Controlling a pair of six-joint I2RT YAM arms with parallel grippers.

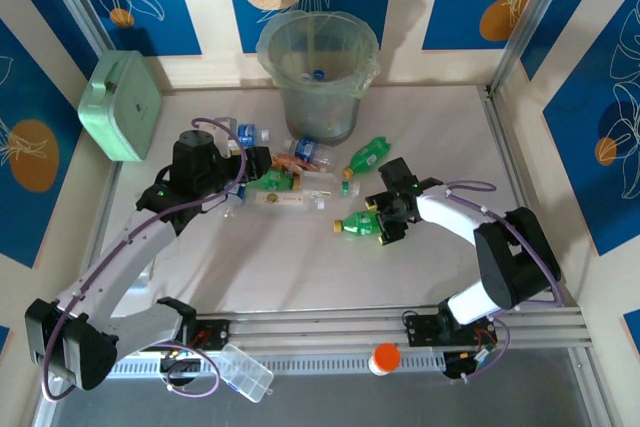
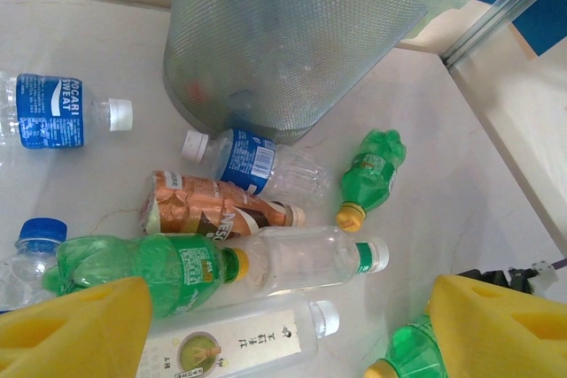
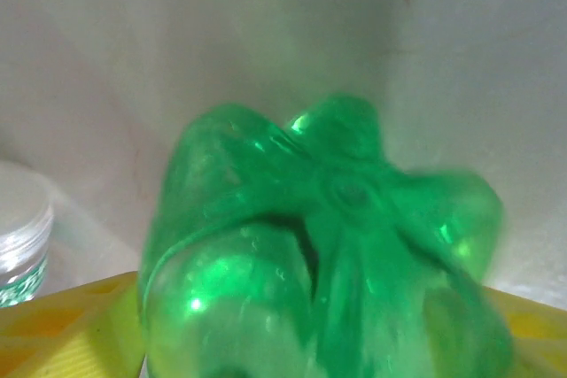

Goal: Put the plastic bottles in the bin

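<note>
Pale tabletop between blue leaf-print walls carries everything. At 9 o'clock of the pile, the left gripper hangs over the plastic bottles with its jaws wide apart and holds nothing. The bin stands upright at 12 o'clock of the pile, with at least one blue-capped bottle inside. At 4 o'clock of the pile, the right gripper has its yellow fingers on both sides of a lying green bottle, near its base. Whether they already press it, I cannot tell.

I judge the step to be grasping this bottle. Close slowly but firmly, because thin round plastic may slip out. Lift clear of the table, carry toward 12 o'clock, and release only above the rim.
</note>
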